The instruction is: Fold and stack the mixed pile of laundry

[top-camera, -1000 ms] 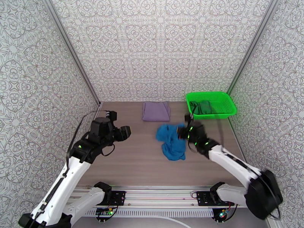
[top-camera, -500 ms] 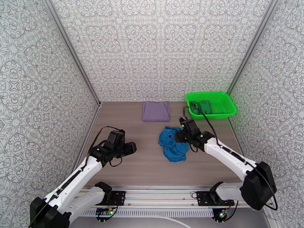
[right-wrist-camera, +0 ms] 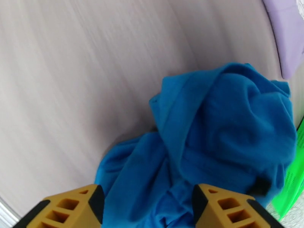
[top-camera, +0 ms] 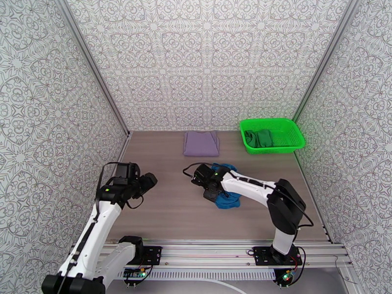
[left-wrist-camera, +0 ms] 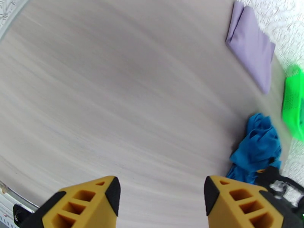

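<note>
The bright blue garment [top-camera: 228,197] lies crumpled mid-table; it is also seen close up [right-wrist-camera: 228,122] and farther off [left-wrist-camera: 260,147]. My right gripper [top-camera: 210,191] hovers open at its left edge, the yellow fingers [right-wrist-camera: 72,208] spread just above the cloth and holding nothing. The lavender-grey garment [top-camera: 201,143] lies folded flat at the back [left-wrist-camera: 250,46]. The dark green garment [top-camera: 259,138] sits in the basket. My left gripper [top-camera: 149,180] stands open [left-wrist-camera: 161,198] over bare table to the left, well apart from every cloth.
The bright green mesh basket [top-camera: 289,135] stands at the back right corner [left-wrist-camera: 293,103]. Patterned walls close in the table on three sides. My right arm [top-camera: 255,184] stretches across the blue garment. Bare wood [top-camera: 166,211] lies between the two grippers.
My right gripper has swung from the blue garment's right side across to its left edge. My left gripper has pulled back to the left. The blue garment is still bunched up.
</note>
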### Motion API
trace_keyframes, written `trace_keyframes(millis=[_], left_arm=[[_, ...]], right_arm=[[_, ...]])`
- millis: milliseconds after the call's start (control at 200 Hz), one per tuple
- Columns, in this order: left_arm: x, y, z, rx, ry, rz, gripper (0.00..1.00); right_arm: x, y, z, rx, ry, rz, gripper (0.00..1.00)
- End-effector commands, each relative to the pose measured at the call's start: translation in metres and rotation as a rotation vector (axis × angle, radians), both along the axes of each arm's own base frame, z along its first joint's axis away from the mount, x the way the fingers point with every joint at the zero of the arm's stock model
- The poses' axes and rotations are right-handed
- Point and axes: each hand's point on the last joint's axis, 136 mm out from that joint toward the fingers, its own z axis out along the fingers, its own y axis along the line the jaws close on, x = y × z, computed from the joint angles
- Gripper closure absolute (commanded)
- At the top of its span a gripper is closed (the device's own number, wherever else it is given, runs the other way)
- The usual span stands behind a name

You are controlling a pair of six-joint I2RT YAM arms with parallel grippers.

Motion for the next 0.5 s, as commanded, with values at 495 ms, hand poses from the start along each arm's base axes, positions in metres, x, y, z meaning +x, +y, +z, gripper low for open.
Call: trace_keyframes(millis=[495], left_arm=[[-0.015, -0.014, -0.011, -0.07, 0.044, -0.049, 0.37]], right_arm=[[0.04, 0.011, -0.019, -0.058, -0.105, -0.007, 0.58]])
